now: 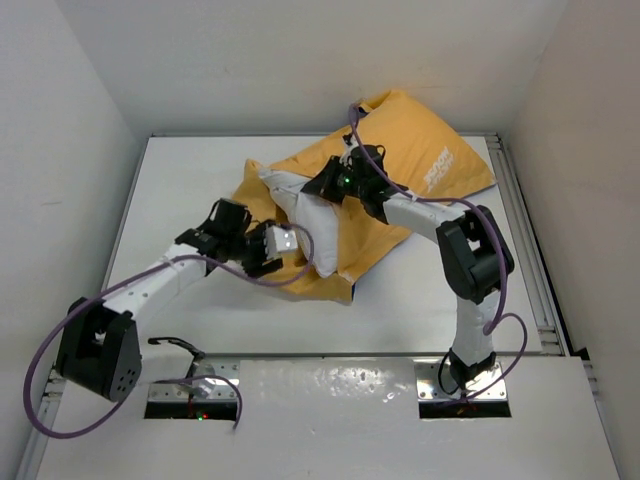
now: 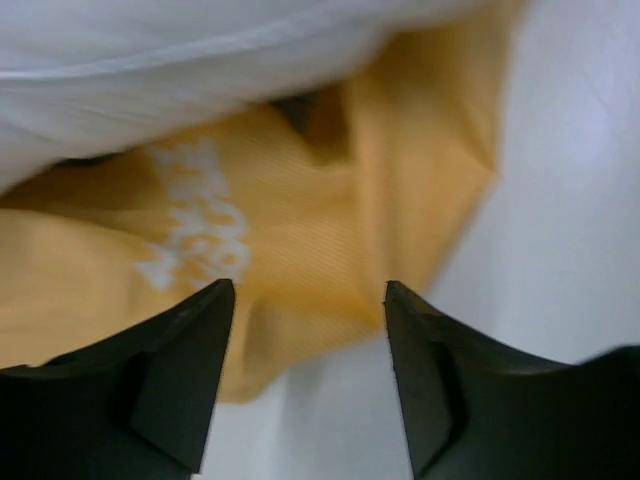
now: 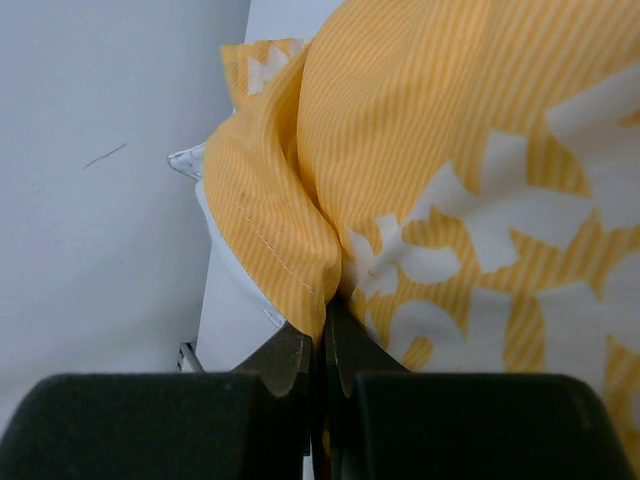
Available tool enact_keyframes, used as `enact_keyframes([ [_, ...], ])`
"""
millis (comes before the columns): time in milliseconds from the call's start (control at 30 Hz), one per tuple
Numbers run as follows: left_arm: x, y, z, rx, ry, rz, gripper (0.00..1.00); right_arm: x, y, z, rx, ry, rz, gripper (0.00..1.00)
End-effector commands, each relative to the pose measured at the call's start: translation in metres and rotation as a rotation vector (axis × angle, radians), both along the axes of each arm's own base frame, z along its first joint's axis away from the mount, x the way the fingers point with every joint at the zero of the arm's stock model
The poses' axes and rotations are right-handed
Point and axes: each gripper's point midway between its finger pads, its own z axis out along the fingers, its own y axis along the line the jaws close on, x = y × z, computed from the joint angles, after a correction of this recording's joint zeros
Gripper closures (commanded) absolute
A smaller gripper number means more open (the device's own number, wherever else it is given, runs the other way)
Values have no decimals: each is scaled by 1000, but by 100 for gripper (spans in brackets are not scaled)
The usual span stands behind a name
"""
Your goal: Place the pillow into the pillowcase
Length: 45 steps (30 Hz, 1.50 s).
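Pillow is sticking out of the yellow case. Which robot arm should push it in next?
Probably the left. The left gripper is open and empty, right beside the pillow. The right gripper is pinching the pillowcase edge, so letting go might drop it.

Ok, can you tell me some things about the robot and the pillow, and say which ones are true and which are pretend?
1. The right fingers are pinching the orange pillowcase. True.
2. The left fingers are squeezed shut. False: they stand apart, gripping nothing.
3. The white pillow is all the way inside. False: part of it sticks out of the pillowcase.
4. The pillowcase lies on a white table. True.
5. The pillowcase side facing up is blue. False: it is orange-yellow with white print.
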Motion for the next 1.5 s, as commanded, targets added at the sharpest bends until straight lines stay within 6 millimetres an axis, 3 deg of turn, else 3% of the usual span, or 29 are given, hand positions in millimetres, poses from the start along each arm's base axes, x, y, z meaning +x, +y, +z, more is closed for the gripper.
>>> enact_keyframes([
  [0,69,-26,48,-220,-83,255,38,7,-2,11,72,-7,-33,100],
  [100,87,-39,48,-270,-55,329,35,4,-1,14,78,-10,-21,100],
  [267,85,-52,6,-200,6,374,35,2,-2,20,96,-13,-16,100],
  [367,84,-54,-9,-185,47,396,35,2,0,24,113,-14,-3,100],
  [467,80,-66,-9,-218,82,355,27,-1,0,23,114,-9,12,100],
  [567,83,-76,-14,-222,89,357,13,1,-2,19,119,3,9,100],
  [733,98,-71,-46,-104,40,436,13,1,-5,19,129,10,12,100],
  [833,94,-71,-52,-75,64,429,26,2,-9,19,129,8,4,100],
  [933,94,-69,-52,-73,66,438,77,5,-13,19,129,4,-2,100],
  [967,94,-68,-51,-73,66,441,100,6,-15,18,122,1,-8,100],
  [1067,96,-62,-36,-86,71,446,100,7,-21,12,70,-6,-15,100],
  [1167,100,-48,-3,-103,81,437,100,11,-35,3,-60,-42,-38,100],
  [1200,102,-41,19,-142,71,400,100,12,-44,-1,-119,-37,-70,100],
  [1233,95,-35,27,-144,103,384,100,13,-50,-5,-196,-79,-60,100],
  [1267,95,-39,62,-209,63,325,100,8,-50,-11,-253,-77,-53,100],
  [1300,97,-30,75,-203,18,285,100,13,-58,-19,-333,-110,-63,100],
  [1467,78,-30,161,-334,-81,150,100,10,-43,-42,-394,-83,-13,100],
])
